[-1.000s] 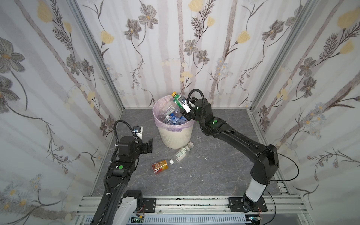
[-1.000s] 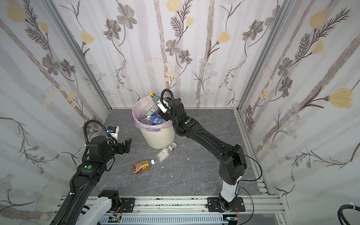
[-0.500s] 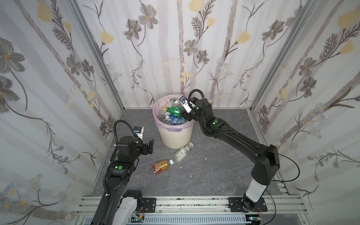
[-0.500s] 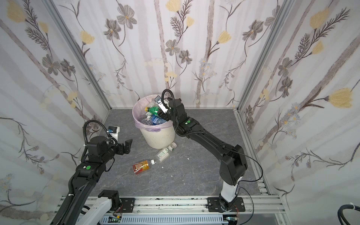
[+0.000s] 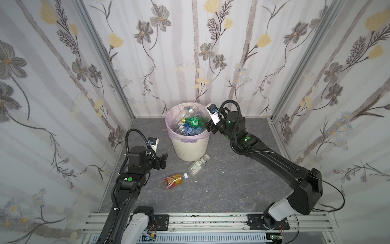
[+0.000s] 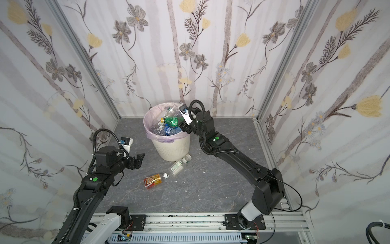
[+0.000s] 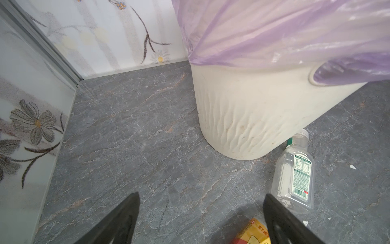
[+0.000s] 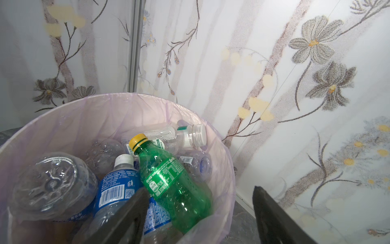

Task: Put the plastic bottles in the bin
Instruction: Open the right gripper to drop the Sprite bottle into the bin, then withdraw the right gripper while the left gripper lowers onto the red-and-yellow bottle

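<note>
— What does the bin hold?

— It stands upright near the back wall, lined with a lilac bag and heaped with plastic bottles. On top lies a green bottle with a yellow cap, tilted, its base toward the rim. Beside it is a blue-labelled bottle with a white cap, and behind them a clear bottle lies on its side. More clear ones lie beneath.

— And outside it?

— Two bottles lie on the grey floor. A green-labelled bottle, clear, has its cap just beside the bin's foot, with the bin's wall right behind it. An amber bottle with a red label lies near it, toward the front.

— The grippers?

— The right gripper hangs at the bin's rim over the green bottle's base, spread wide and gripping nothing. One of its fingers is just beside the label; whether it touches cannot be told. The left gripper hovers well above the floor, left of the bin in both top views. It is likewise wide apart and empty. In the left wrist view the amber bottle shows partly behind one finger.
</note>
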You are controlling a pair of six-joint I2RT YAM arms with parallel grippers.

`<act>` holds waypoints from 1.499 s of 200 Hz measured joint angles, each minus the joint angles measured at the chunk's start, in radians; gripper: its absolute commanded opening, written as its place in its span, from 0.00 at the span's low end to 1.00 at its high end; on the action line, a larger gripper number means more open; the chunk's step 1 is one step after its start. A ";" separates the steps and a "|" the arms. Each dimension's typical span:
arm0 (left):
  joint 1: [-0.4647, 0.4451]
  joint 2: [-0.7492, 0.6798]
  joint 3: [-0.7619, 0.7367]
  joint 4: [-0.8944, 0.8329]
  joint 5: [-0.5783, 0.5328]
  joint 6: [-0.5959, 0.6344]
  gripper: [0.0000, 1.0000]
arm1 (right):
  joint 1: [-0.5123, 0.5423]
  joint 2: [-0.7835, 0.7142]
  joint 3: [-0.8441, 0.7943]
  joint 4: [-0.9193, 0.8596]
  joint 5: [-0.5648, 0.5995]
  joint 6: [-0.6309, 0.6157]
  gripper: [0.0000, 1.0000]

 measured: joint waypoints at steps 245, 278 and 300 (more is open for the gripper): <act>-0.419 0.448 0.021 -0.216 -0.135 0.251 0.84 | -0.205 -0.426 -0.700 0.244 -0.007 0.313 0.83; -0.439 0.509 0.017 -0.215 -0.142 0.250 0.83 | -0.216 -0.437 -0.724 0.251 -0.007 0.323 0.83; -0.448 0.545 0.017 -0.215 -0.149 0.246 0.83 | -0.223 -0.442 -0.729 0.251 -0.007 0.324 0.83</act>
